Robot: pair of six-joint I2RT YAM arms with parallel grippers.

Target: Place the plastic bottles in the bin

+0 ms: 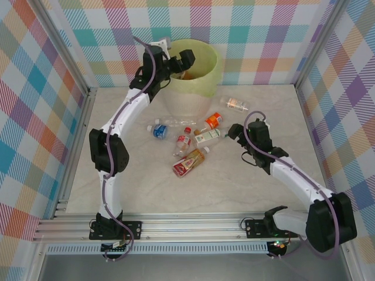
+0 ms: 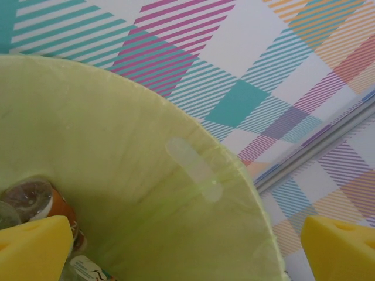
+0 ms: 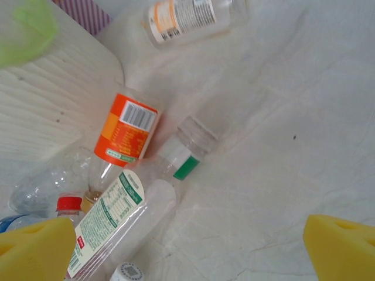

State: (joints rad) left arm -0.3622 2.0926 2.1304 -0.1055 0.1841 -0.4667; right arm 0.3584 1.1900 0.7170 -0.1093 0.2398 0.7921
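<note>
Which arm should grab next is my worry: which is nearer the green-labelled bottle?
Right. The right arm ends just beside the green-labelled bottle; the left arm reaches over the bin.

robot test booth; plaid walls [image 1: 41,117], aluminium frame rail [image 1: 193,225]

From overhead at the near side, you look down across the whole table [image 1: 263,187]. Your left wrist camera peers closely into the bin [image 2: 117,146]. Your right wrist camera hangs low over the bottles [image 3: 126,132]. The top view shares both.

Pastel plaid walls [image 1: 35,117] enclose a pale marbled table [image 1: 176,196] edged by aluminium rails [image 1: 193,225].
</note>
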